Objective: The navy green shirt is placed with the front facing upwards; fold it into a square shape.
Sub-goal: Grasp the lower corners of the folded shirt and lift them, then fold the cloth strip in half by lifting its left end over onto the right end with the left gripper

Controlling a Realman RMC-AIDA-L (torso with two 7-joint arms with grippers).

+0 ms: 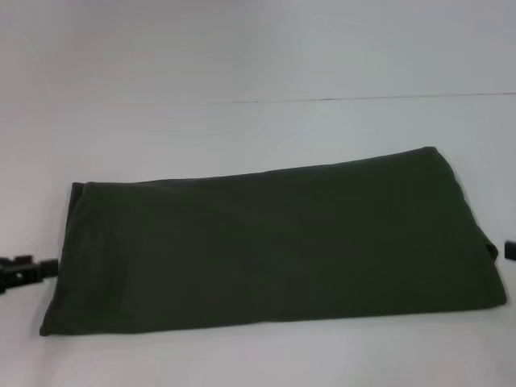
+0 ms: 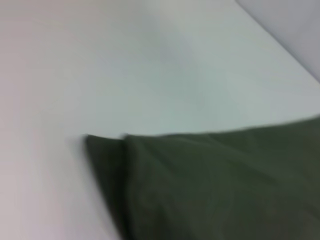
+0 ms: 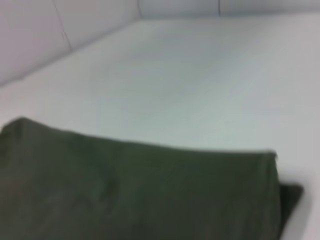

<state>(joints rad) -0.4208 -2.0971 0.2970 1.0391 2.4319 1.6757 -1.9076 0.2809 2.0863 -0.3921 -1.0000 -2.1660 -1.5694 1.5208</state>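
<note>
lying folded between claws: navy green shirt [image 1: 274, 242].

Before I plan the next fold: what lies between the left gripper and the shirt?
Nothing: in the head view the left gripper sits right at the navy green shirt edge on the white table.

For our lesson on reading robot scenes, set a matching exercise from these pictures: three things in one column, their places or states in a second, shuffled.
Column A:
1. navy green shirt
2. left gripper
3. right gripper

Column B:
a. only a dark bit at the head view's right edge, just past the shirt's right end
b. folded into a long band, plain side up, lying flat on the white table
c. low at the head view's left edge, beside the shirt's left end

Pairs: 1-b, 2-c, 3-a
</note>
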